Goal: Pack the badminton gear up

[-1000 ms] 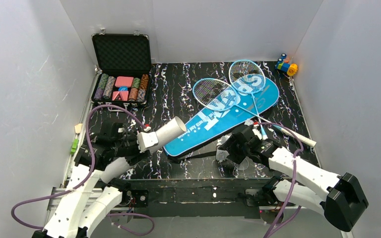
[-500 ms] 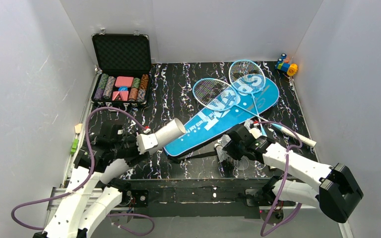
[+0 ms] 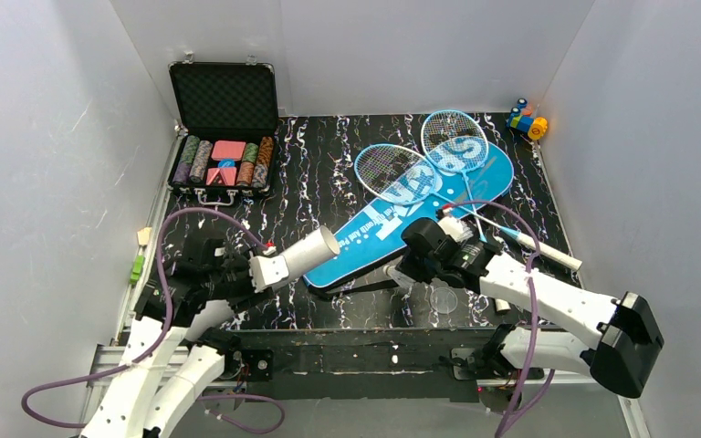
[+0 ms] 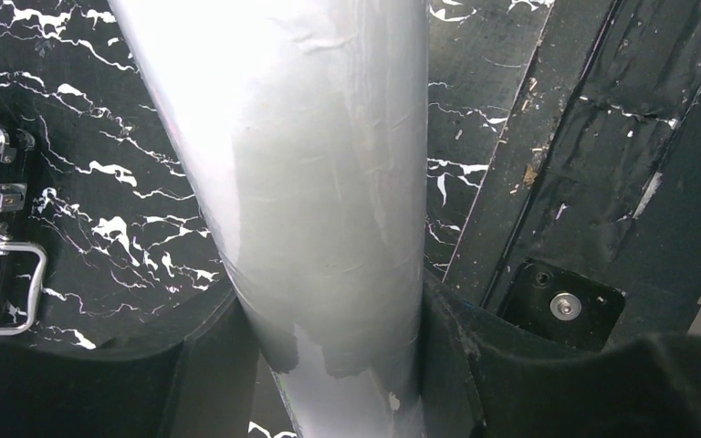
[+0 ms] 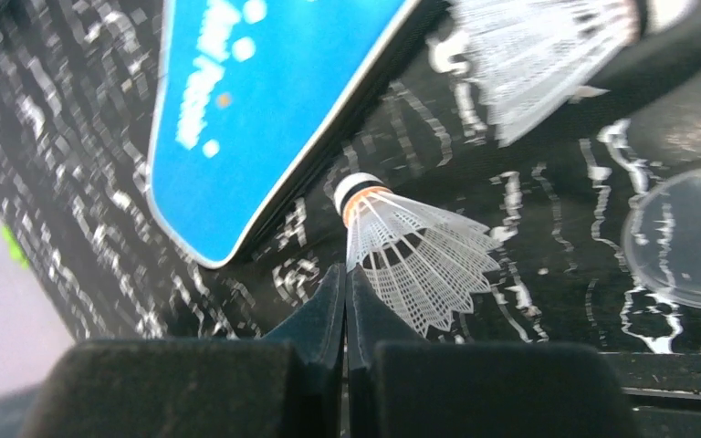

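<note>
- Tube [image 3: 310,248] of white card sits lower left of centre in the top view, held slantwise with its open mouth towards the frame centre, close to the tail end of the blue bag [image 3: 402,214].
- Left pincer [image 3: 269,266] is clamped on the tube's middle. In the left wrist view, dark fingers [image 4: 210,365] press both sides of the tube.
- Right pincer [image 3: 411,269] is lower centre, at the bag's near edge. Its jaws are narrowed almost to nothing, nipping the skirt rim of a white shuttlecock [image 5: 415,260] whose cork points to the upper left of the right wrist view.
- A second shuttlecock [image 5: 548,46] shows at the top right of that view, partly cut off.
- Two blue-framed rackets [image 3: 392,173] lie crossed on the bag, upper right of centre, their white handles running towards the right.
- A clear round lid [image 3: 443,298] lies flat on the bench [image 3: 319,178], just below the right pincer.
- An open black case of poker chips [image 3: 224,128] stands upper left, and small coloured toy blocks [image 3: 527,120] stand in the far upper right corner.
</note>
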`<state>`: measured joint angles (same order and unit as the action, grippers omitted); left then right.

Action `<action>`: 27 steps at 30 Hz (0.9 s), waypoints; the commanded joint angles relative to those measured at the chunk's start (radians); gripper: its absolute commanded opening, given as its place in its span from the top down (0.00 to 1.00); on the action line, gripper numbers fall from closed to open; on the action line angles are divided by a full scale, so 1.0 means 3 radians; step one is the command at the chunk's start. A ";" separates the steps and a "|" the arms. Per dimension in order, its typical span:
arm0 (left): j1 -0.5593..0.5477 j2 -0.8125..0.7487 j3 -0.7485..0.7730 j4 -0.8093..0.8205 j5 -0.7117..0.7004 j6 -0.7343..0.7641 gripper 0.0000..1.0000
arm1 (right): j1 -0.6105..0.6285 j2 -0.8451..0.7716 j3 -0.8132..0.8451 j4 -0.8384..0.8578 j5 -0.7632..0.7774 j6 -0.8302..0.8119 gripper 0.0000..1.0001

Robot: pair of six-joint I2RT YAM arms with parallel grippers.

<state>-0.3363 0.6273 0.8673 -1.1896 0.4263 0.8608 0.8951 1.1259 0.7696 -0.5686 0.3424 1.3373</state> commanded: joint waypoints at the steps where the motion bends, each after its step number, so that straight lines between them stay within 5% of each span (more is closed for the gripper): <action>1: -0.0014 -0.0101 -0.0066 -0.0099 0.0062 0.0010 0.56 | 0.0252 -0.0101 0.0443 -0.0067 0.0005 -0.0598 0.99; 15: -0.0014 -0.0693 -0.0374 -0.0257 0.0312 0.0776 0.55 | 0.0498 -0.0475 0.1425 -0.0486 -0.0716 -0.2090 0.99; 27: -0.0014 -0.0529 -0.0273 -0.0236 0.0351 0.0796 0.55 | 0.0755 -0.0164 0.1910 -0.0446 -0.1248 -0.2298 0.99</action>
<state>-0.3363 0.4534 0.7601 -1.2743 0.5026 1.0885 1.0809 1.0481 1.2892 -0.7105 0.0113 0.6865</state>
